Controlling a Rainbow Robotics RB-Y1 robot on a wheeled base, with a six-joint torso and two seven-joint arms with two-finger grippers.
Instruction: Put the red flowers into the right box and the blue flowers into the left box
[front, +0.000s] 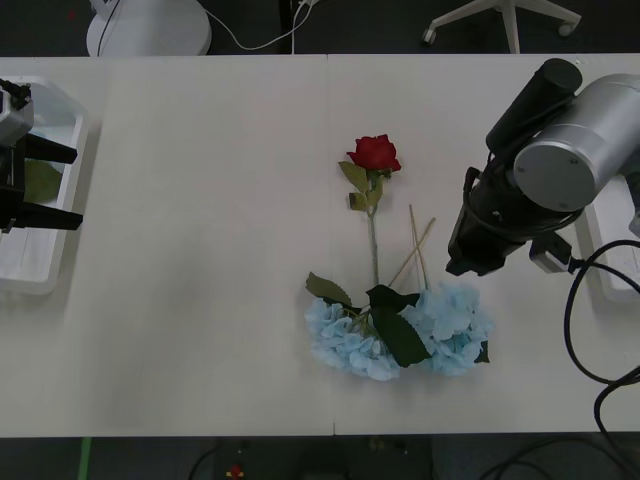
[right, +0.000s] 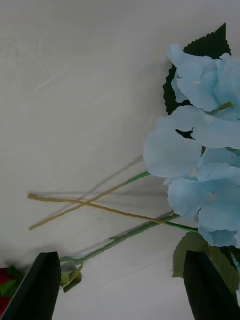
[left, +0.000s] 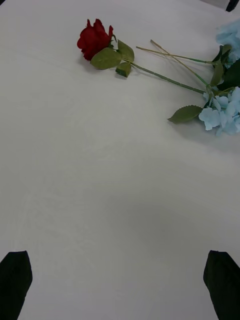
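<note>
A: What lies on the tabletop (front: 200, 250)?

B: One red rose (front: 374, 152), a tight bloom on a thin green stem with a couple of leaves just under the head. The stem runs toward the near edge and ends among two pale-blue hydrangea heads (front: 400, 330), fluffy clusters side by side with dark green leaves between them. Two thin tan stems (front: 418, 250) cross beside the rose stem.

A: And the boxes?

B: The left box (front: 60, 200) sits at the left edge, white and shallow, with a green leaf inside. The right box (front: 612, 285) is mostly hidden behind the right arm.

A: The grippers?

B: The left gripper (left: 119, 285) hovers by the left box, its black fingers spread wide with nothing between them. The right gripper (right: 120, 292) hangs just beside the hydrangeas, also wide apart and empty.

A: What do the wrist cameras add?

B: The right wrist view shows the crossed tan stems and big blue petals close up, with a sliver of red at the corner. The left wrist view shows the rose, leaves and stem across bare tabletop.
</note>
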